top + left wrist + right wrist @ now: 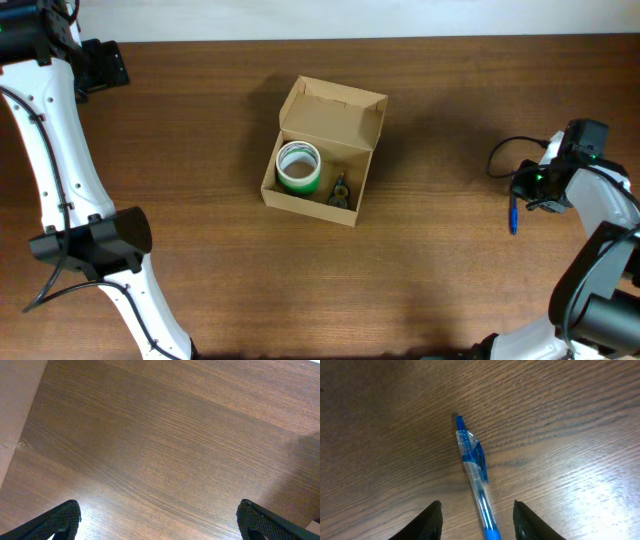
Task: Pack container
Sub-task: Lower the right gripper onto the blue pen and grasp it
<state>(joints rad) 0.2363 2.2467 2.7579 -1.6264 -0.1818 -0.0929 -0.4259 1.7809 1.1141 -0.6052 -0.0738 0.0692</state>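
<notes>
- The container point(318, 178) is seen on the wooden surface point(200, 250) in the overhead view, near the middle, with its flap lid point(340, 105) standing open at the far side.
- Inside the container, a green-and-white tape roll point(298, 166) is lying flat in the left part.
- A small dark object point(339, 190) is seen just beside the roll, to its right; it is too small and shadowed to be identified.
- A blue pen point(475, 480) with a clear barrel is lying on the surface well to the right of the container. Its lower end is cut off by the edge of the right wrist view.
- The right hand point(477, 522) is held over the pen, with its fingers point(431, 522) spread on either side and a gap of bare wood visible at each side, so the pen is not gripped. Only the tips are in frame.
- The left hand point(160, 525) is spread wide over bare wood, far to the left of the container, and nothing is held. Only its two tips are visible, at the bottom corners of the wrist view.
- A pale strip is seen along the left edge of that view; it cannot be made out.
</notes>
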